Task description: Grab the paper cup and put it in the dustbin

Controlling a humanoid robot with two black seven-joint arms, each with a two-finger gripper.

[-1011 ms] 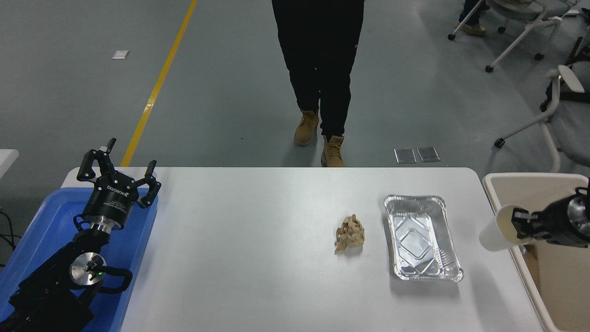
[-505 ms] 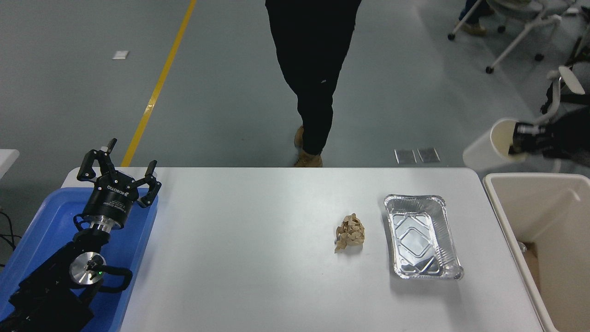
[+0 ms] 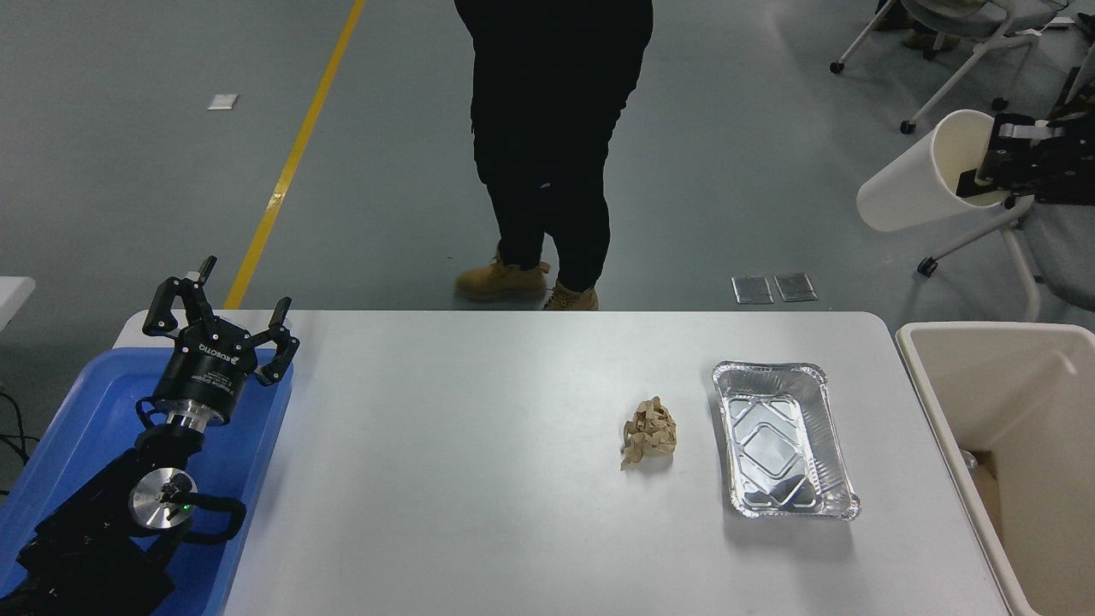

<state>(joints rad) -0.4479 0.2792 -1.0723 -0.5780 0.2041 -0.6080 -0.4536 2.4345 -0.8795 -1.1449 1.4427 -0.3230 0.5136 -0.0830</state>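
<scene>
A: In the head view, where is the paper cup (image 3: pixel 920 181) compared with the right gripper (image 3: pixel 997 162)?

B: The cup is held up at the right edge, well above the table (image 3: pixel 479 479) level. It lies tilted, almost on its side, with the bottom toward the left and the open mouth toward the right. The right gripper comes in from the right edge and is clamped on the rim; one finger (image 3: pixel 975 178) is seen inside the cream mouth.

A: And the dustbin (image 3: pixel 928 376)?

B: It stands just beside the right end of the table, at the lower right. In the picture the cup is above it, well apart from its rim.

A: The other arm?

B: The left gripper (image 3: pixel 224 316) is parked at the lower left over the blue tray (image 3: pixel 81 411), with its fingers spread apart and holding nothing.

A: What else is on the table?

B: A crumpled brown paper wad (image 3: pixel 648 432) and, near it on the right, a silver foil tray (image 3: pixel 785 441). A person (image 3: pixel 552 145) in dark trousers stands at the far side.
</scene>
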